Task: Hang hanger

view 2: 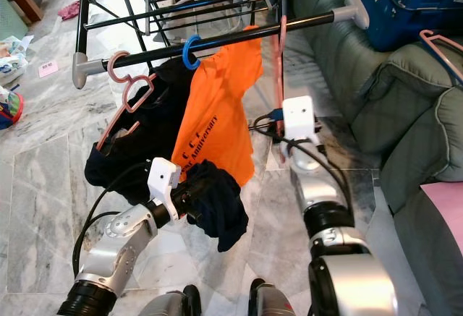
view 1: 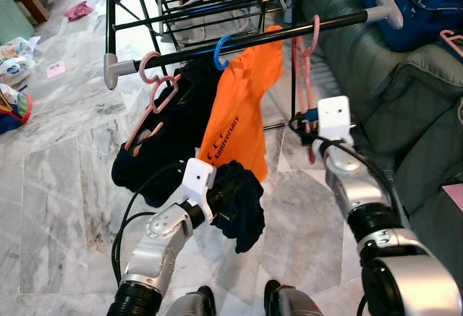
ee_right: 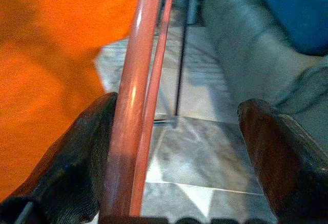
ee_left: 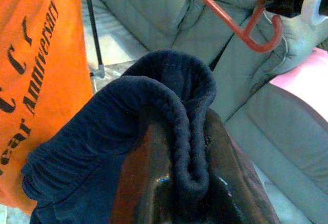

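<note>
A black metal drying rack [view 1: 239, 37] crosses the upper half of the left eye view, its front rail running from the grey end cap at left up to the cap at upper right. On that rail hangs a pink plastic hanger [view 1: 307, 77] by its hook, right of centre, its thin body dropping straight down toward the right gripper [ee_right: 179, 157]. In the right wrist view the gripper's two black fingers [ee_right: 66, 162] stand spread wide; the pink hanger's bar lies against the inner face of one finger, while the other finger is well apart from it, so the grip is released.

Left of it on the same rail hang an orange T-shirt with dark lettering [view 1: 242, 106] on a blue hanger hook [view 1: 221, 53], and a second pink hanger [view 1: 152, 99] carrying a dark garment [view 1: 170, 135] near the left cap.

The left gripper [ee_left: 177, 183], low in the centre of the left eye view, is clenched on a fold of navy cloth [view 1: 239, 200] just below the orange shirt.

A grey-green leather sofa [view 1: 405, 106] fills the right side; the floor is grey marble tile [view 1: 65, 164].
</note>
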